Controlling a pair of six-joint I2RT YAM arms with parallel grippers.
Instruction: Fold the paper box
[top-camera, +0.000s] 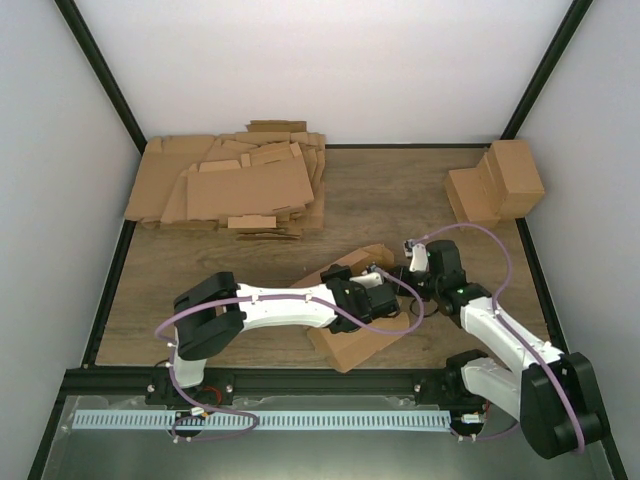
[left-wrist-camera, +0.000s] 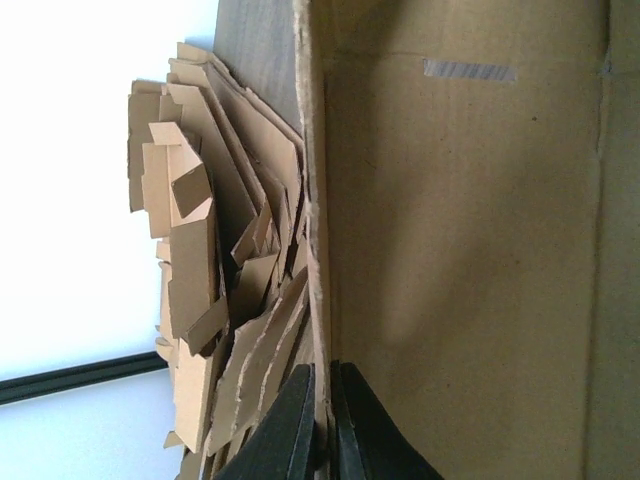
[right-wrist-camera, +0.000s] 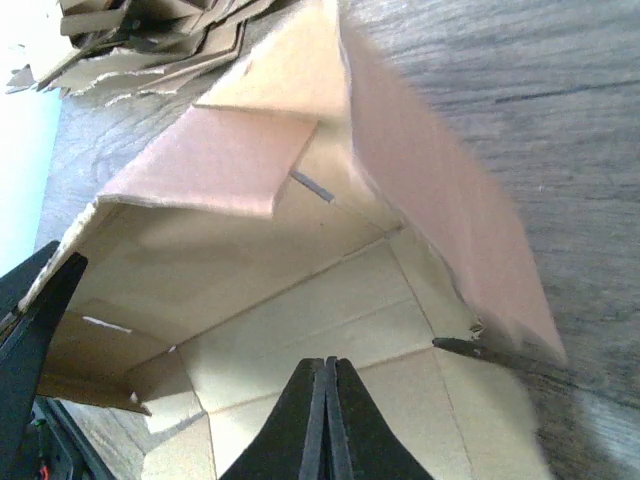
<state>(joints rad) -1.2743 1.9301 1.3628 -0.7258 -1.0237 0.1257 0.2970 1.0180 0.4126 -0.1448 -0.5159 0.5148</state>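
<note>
The paper box is a brown die-cut piece, partly raised, lying near the front middle of the table. My left gripper is shut on the thin edge of one upright wall of the box; in the top view it sits over the box's far side. My right gripper is shut with nothing between its fingers, its tips pointing into the box's inside above the creased floor panel; in the top view it meets the left gripper. One flap hangs over the inside.
A thick heap of flat cardboard sheets lies at the back left and also shows in the left wrist view. Finished brown boxes stand at the back right. White walls with black frame rails enclose the table.
</note>
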